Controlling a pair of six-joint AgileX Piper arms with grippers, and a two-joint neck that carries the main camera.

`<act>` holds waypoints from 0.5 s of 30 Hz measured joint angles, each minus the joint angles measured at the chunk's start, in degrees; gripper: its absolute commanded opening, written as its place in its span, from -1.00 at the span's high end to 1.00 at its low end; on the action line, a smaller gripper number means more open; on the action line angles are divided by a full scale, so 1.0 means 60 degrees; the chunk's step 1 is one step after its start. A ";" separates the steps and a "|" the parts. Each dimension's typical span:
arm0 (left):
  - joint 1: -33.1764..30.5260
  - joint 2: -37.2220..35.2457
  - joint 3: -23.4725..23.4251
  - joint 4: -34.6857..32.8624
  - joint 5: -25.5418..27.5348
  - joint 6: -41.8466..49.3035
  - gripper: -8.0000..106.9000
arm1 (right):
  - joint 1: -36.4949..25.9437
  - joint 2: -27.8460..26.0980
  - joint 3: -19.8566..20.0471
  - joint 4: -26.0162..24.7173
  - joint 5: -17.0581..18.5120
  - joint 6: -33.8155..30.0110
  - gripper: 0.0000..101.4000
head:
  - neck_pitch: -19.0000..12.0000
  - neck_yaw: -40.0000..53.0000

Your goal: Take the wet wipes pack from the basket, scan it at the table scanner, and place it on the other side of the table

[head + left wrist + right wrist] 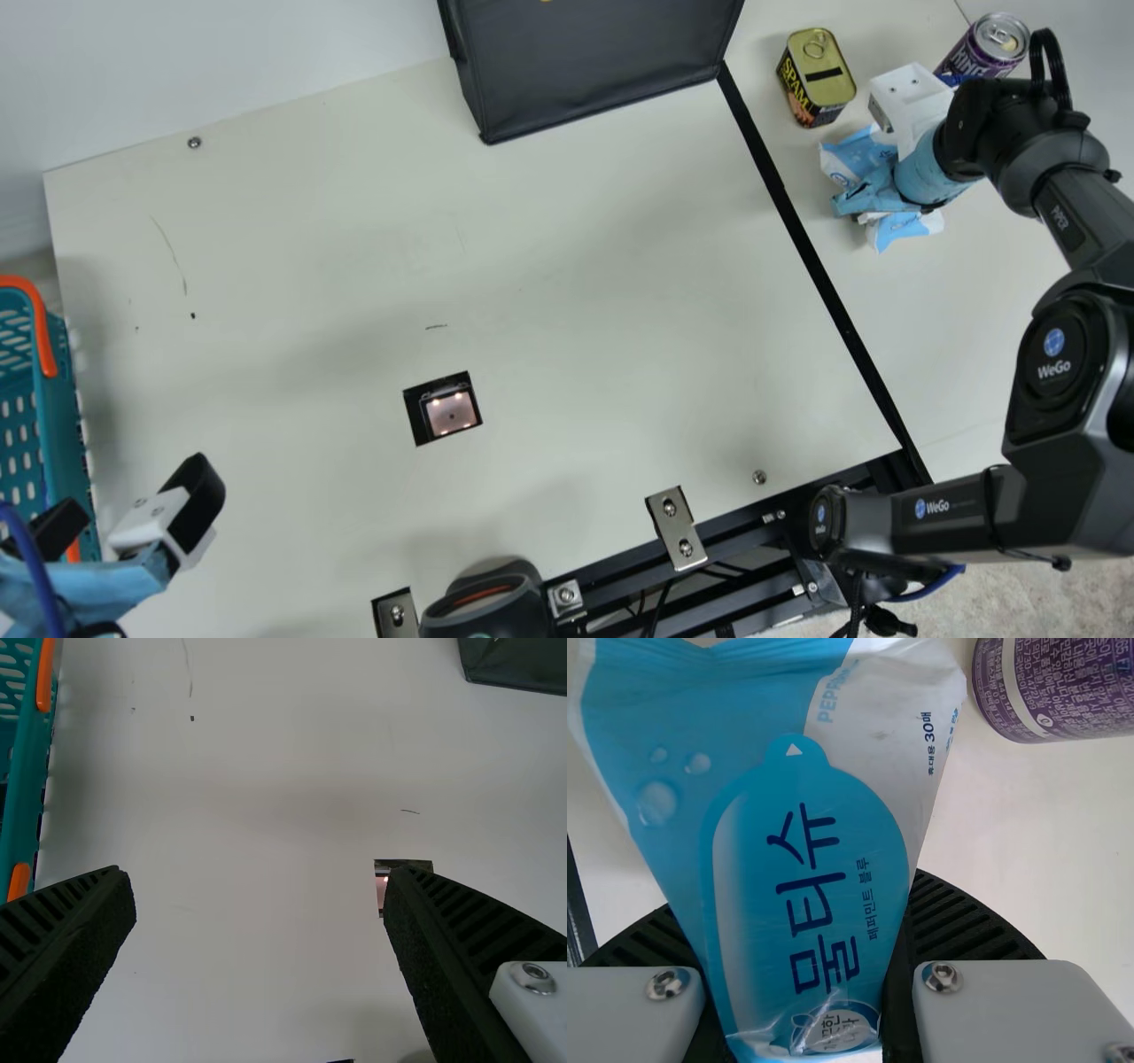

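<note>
Since the wet wipes pack (806, 842) looks light, soft and slick, a firm squeeze across its fuller body should serve better than its loose film ends. At the worktop's (620, 292) far right, near the tin (819, 75) and purple can (974, 53), the right gripper (795, 904) pinches it. The left gripper (259, 873), near left by the basket (62, 416), is spread and holds nothing.

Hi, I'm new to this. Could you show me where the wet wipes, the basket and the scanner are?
Wet wipes pack (811, 842): right wrist view, on its printed front.
Basket (66, 425): main view, on its teal side wall.
Table scanner (451, 414): main view, on its lit window.
</note>
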 measured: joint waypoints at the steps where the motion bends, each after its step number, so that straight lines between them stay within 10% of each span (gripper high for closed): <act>1: 0.0000 0.0000 0.0000 0.0000 0.0000 0.0000 -0.71 | 0.0000 0.0005 0.0000 0.0059 -0.0021 -0.0053 0.41 | 0.0000 0.0000; 15: 0.0000 0.0000 0.0000 0.0000 0.0000 0.0000 -0.71 | 0.0098 0.0081 0.0031 0.0275 -0.0208 -0.0167 -0.52 | 0.0000 0.0000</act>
